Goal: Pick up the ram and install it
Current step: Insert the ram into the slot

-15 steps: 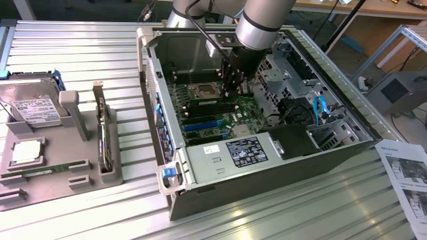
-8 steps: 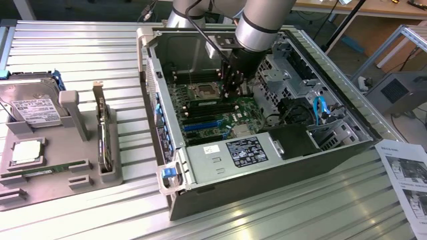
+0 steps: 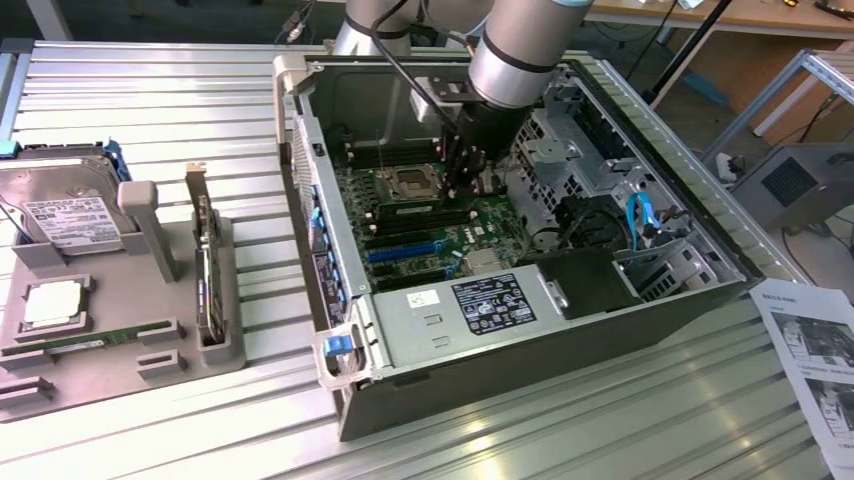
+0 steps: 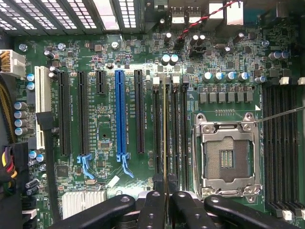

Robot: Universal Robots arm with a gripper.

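The ram is a thin green board seen edge-on, running straight out from between my fingers. My gripper is shut on it, with the black fingers pressed to either side. The stick hangs directly over the row of black memory slots, beside the open silver processor socket; whether it touches a slot I cannot tell. In the exterior view my gripper reaches down inside the open computer case, just above the green motherboard.
A blue expansion slot and black slots lie alongside the memory slots. A second bank of memory slots lies past the socket. Outside the case, a grey tray holds a hard drive and a processor chip. A paper sheet lies at the exterior view's right.
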